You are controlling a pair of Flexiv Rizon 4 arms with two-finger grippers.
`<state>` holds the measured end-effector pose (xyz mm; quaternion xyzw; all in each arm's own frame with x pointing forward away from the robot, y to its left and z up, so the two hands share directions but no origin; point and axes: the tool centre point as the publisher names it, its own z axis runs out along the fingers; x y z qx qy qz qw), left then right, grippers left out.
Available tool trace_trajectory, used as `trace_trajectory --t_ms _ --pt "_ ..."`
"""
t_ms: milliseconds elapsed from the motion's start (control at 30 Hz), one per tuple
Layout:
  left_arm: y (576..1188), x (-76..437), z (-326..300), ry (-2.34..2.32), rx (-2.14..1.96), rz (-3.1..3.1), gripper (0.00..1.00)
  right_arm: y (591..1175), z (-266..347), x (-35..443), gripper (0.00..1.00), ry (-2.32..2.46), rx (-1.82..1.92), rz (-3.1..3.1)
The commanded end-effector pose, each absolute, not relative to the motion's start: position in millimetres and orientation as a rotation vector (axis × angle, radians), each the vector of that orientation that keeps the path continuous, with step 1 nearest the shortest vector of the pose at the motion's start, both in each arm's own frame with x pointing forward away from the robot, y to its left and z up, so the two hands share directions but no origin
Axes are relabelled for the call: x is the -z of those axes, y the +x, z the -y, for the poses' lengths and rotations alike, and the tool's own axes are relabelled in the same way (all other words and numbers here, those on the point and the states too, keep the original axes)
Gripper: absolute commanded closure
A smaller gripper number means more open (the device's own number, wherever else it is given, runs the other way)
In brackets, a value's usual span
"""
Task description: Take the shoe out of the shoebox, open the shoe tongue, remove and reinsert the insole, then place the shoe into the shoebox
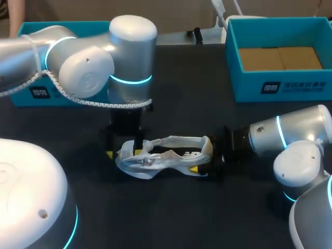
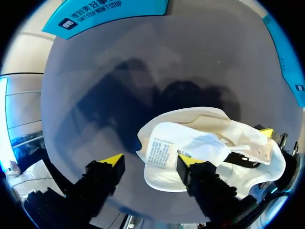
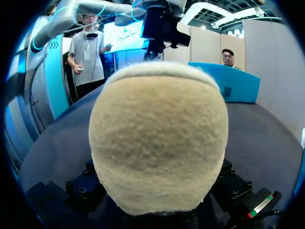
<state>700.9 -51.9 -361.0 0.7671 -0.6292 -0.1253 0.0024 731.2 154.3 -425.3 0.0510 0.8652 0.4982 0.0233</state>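
A white shoe [image 1: 166, 155] stands on its sole in the middle of the black table, heel to the right. My left gripper [image 1: 123, 151] stands over its front end. In the left wrist view this gripper [image 2: 150, 160] is open: one finger hangs over bare table, the other rests against the folded-out tongue [image 2: 162, 150] with its label. My right gripper [image 1: 210, 155] comes in level from the right, a finger on either side of the heel, shut on it. The fuzzy beige heel [image 3: 159, 138] fills the right wrist view and hides the fingers.
An open teal shoebox [image 1: 280, 83] with a cardboard floor stands at the back right. A second teal box [image 1: 31, 91] sits at the back left, partly hidden by my left arm. Its wall [image 2: 105, 14] shows ahead of the left gripper.
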Motion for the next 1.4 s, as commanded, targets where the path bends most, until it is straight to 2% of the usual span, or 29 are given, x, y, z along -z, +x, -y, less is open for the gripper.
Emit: trace_trajectory --t_ms 33,433,667,1067,1400 --pt "698.7 354.1 48.5 2.395 0.368 1.989 0.1 731.7 -159.7 430.9 1.0 0.16 -1.537 -2.682" --pt "704.4 334.5 59.4 2.306 0.319 2.067 0.0 731.7 -159.7 430.9 1.0 0.16 -1.537 -2.682" --pt "708.5 313.0 67.2 2.191 0.279 2.21 0.0 731.7 -159.7 430.9 1.0 0.16 -1.537 -2.682" --pt "731.2 266.8 80.6 1.741 0.083 2.604 0.0 731.7 -159.7 430.9 1.0 0.16 -1.537 -2.682" --pt "749.3 248.9 99.0 1.132 -0.05 2.874 0.0 731.7 -159.7 430.9 1.0 0.16 -1.537 -2.682"
